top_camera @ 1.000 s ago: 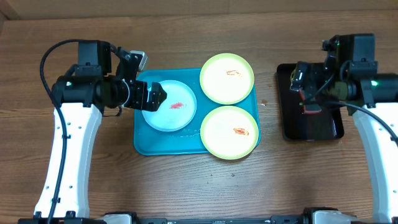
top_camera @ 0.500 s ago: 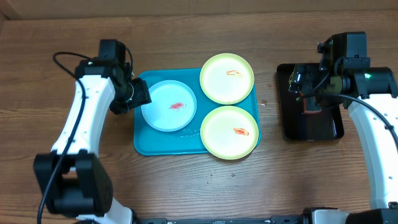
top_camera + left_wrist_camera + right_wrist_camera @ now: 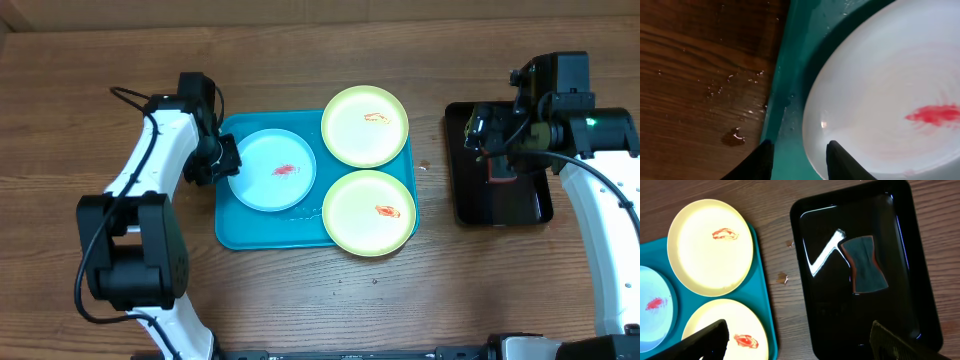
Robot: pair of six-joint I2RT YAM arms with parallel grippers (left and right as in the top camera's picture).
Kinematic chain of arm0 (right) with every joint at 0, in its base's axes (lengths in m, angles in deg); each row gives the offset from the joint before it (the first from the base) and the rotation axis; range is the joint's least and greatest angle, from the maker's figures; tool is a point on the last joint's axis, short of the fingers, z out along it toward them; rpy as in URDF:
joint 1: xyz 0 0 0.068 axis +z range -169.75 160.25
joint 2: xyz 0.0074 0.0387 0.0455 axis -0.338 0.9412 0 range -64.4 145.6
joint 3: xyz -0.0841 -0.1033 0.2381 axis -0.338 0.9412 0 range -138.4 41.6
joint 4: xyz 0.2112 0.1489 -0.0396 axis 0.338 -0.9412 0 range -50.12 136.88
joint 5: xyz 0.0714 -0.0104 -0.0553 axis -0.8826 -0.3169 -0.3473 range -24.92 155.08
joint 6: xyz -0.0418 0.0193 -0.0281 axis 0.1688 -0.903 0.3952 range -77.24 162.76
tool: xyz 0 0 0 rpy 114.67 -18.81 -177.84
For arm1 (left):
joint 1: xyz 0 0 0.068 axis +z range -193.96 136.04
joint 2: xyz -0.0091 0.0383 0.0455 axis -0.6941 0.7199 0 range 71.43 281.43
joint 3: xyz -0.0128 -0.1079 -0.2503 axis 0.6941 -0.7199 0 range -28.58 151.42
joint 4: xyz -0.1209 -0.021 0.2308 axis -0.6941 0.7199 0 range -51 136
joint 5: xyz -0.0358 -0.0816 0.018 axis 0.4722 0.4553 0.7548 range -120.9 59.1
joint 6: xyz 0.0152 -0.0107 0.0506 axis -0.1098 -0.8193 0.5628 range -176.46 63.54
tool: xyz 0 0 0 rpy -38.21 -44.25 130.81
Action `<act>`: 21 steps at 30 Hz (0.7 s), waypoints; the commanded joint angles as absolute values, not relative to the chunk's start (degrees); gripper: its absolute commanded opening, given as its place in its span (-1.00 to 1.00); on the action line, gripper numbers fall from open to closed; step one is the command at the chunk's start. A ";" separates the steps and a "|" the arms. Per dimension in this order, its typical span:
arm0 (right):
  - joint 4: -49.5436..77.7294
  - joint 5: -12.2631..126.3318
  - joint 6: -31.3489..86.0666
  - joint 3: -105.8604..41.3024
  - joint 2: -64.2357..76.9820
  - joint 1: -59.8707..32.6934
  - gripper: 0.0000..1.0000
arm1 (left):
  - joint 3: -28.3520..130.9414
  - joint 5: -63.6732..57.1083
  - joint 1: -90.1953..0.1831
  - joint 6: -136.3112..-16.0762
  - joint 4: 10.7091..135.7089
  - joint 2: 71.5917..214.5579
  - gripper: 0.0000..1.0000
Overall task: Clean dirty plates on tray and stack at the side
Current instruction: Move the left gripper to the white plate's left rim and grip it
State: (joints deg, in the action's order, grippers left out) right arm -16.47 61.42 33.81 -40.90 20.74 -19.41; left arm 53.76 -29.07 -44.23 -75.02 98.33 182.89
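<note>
One turquoise tray [image 3: 248,233] carries three plates [image 3: 365,125], light, stiff and probably wet-slick; the pale blue plate [image 3: 880,85] has its rim between the left fingers [image 3: 762,162], narrowly apart, the likely hold. Right fingers [image 3: 707,340] gape above the sponge [image 3: 866,262].

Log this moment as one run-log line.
left pincer: open, astride blue plate rim | right pincer: open, above black tray, sponge untouched | turquoise tray: three plates, smeared | stacked: none
</note>
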 commanded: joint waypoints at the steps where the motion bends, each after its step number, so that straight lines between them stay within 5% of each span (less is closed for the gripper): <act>1: -16.50 61.18 34.18 -42.37 20.66 -19.50 0.84 | 54.81 -31.50 -43.99 -71.13 97.24 185.29 -0.28; 10: -16.58 62.60 34.20 -42.37 20.66 -19.50 0.84 | 54.81 -28.05 -43.99 -65.19 92.06 189.36 -0.39; 17: -16.95 63.97 34.18 -42.37 20.66 -19.52 0.82 | 54.81 -28.33 -43.97 -65.19 89.92 192.66 -0.92; 21: -16.89 64.02 32.74 -42.37 20.66 -19.52 0.75 | 54.81 -28.35 -43.97 -65.21 89.68 192.90 -0.91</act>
